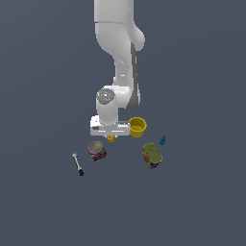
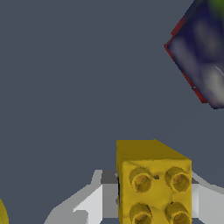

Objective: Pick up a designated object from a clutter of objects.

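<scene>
The arm is reaching straight down over the bench (image 1: 43,202), and its gripper (image 1: 111,136) is sitting low over the yellow brick (image 1: 111,139), which is peeking out just beneath the white hand in the exterior view. The brick is lying between the yellow cup (image 1: 138,127), just beside it toward the exterior view's right, and one printed can (image 1: 97,151), near it toward the exterior view's left.

In the wrist view the brick (image 2: 154,183) is filling the space between the two pale fingers (image 2: 94,201), studs facing the camera. One finger is showing on each side of it, so the jaws are bracketing the brick; whether the pads are already pressing on its walls or standing a hair off cannot be told from these pictures. The brick is looking square to the fingers, its side walls facing the pads.

To do this step well, the arm is probably needing to squeeze on two flat opposite walls, not across a corner, and low enough that the pads are bearing on the body rather than on the studs. A straight vertical lift seems wisest, since the cup is so near. The second can (image 1: 152,155), the blue piece (image 1: 163,140) and the marker pen (image 1: 77,164) are lying well apart and are posing little risk.
</scene>
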Tool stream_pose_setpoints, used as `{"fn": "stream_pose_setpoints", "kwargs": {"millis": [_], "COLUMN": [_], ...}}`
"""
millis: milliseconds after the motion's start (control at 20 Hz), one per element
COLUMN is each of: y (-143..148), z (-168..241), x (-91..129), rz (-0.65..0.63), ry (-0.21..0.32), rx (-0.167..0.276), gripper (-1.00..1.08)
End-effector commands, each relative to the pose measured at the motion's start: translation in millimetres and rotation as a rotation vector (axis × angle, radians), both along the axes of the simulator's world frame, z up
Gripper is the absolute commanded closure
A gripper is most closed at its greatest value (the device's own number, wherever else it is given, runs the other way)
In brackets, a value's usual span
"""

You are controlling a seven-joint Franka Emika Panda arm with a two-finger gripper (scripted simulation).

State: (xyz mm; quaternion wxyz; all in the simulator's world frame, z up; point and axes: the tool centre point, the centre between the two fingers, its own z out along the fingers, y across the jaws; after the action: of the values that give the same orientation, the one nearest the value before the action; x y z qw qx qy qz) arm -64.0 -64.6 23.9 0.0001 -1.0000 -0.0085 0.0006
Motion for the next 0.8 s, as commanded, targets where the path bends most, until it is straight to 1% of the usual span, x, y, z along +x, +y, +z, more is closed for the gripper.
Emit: {"fn": "stream_pose_setpoints", "kwargs": {"millis": [0, 350, 750], "y": [2, 13, 37], "z": [4, 34, 97], "x": [1, 6, 16], "rz": [0.0, 0.0, 0.0], "ry": [-0.001, -0.001, -0.001], "rx": [0.0, 0.0, -0.001], "gripper": [1.08, 1.08, 1.08]}}
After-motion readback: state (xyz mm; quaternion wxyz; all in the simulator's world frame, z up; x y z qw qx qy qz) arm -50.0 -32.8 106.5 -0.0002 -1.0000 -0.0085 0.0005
